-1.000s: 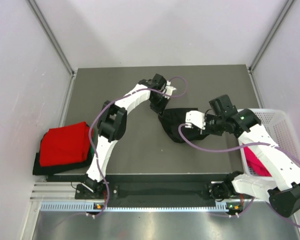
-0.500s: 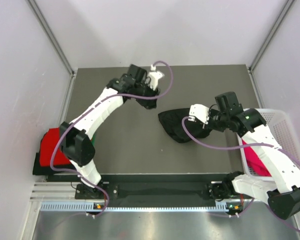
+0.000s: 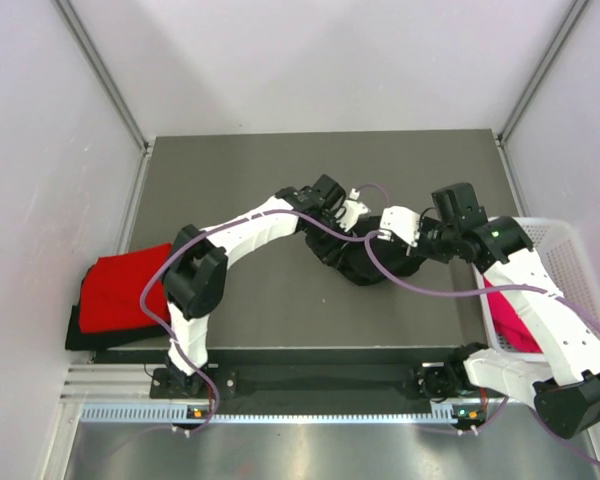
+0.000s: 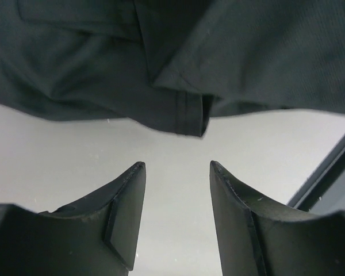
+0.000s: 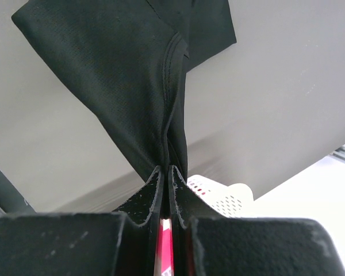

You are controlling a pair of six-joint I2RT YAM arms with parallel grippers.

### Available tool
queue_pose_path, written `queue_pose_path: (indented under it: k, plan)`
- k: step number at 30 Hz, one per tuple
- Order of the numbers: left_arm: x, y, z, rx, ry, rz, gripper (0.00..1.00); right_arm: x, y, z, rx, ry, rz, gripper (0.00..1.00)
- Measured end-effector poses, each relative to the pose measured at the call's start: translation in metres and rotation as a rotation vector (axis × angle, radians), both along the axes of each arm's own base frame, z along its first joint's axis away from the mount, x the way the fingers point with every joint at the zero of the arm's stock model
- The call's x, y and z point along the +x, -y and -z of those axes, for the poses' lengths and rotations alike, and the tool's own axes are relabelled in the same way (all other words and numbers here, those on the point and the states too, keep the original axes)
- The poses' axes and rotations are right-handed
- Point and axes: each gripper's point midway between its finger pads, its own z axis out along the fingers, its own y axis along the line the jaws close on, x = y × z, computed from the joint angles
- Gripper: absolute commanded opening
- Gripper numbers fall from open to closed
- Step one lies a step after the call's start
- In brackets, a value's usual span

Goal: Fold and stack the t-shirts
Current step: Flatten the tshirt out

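Observation:
A crumpled black t-shirt [image 3: 365, 265] lies mid-table. My right gripper [image 3: 412, 248] is shut on its right edge and holds a bunched fold lifted; in the right wrist view the cloth [image 5: 132, 75] hangs from the closed fingertips [image 5: 165, 171]. My left gripper [image 3: 332, 243] sits at the shirt's left side. In the left wrist view it [image 4: 177, 167] stands open over bare table, just short of a hemmed edge [image 4: 187, 112], with nothing between its fingers. A folded red t-shirt [image 3: 120, 290] rests on dark cloth [image 3: 80, 335] at the table's left edge. A magenta-pink t-shirt [image 3: 510, 320] lies in the basket.
A white mesh basket [image 3: 555, 240] stands off the table's right edge, under my right arm. Purple cables loop from both wrists over the middle of the table. White walls enclose the table on three sides.
My left gripper has opened, swung out to the back left, and come back to the black shirt's left edge. The right gripper has kept its hold and barely moved.

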Motion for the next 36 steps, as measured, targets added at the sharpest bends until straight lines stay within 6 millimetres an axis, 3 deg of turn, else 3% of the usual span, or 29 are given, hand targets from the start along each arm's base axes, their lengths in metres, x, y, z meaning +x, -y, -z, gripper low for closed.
queue_pose_path:
  k: [10,17,19,20,21,28,32,34,36]
  plan:
    - [0.003,0.031,0.016,0.023,-0.001,0.044,0.49,0.000,0.000,0.005,-0.002,-0.003,0.000,0.01]
    - [0.003,0.028,0.029,0.086,0.015,0.040,0.38,0.001,0.000,0.007,-0.001,-0.003,0.001,0.01]
    - [0.006,0.026,0.029,0.098,0.029,0.031,0.33,0.001,0.000,0.007,0.000,-0.001,0.001,0.00]
    - [0.007,0.025,0.029,0.104,0.035,0.028,0.26,0.002,0.000,0.007,0.000,0.000,0.001,0.01]
    - [0.008,0.023,0.029,0.113,0.040,0.022,0.00,0.002,0.000,0.007,0.000,0.001,0.001,0.00]
    - [0.026,0.009,0.029,0.177,0.109,-0.028,0.00,0.013,0.003,0.000,-0.005,0.053,0.038,0.00]
    - [0.060,-0.009,0.005,0.159,0.157,-0.106,0.00,0.031,0.015,-0.011,-0.024,0.132,0.108,0.00]
    - [0.089,-0.028,-0.024,0.122,0.210,-0.179,0.00,0.044,0.021,-0.024,-0.032,0.174,0.145,0.00]
    - [0.117,-0.060,-0.064,0.084,0.289,-0.275,0.00,0.061,0.025,-0.044,-0.024,0.238,0.182,0.00]
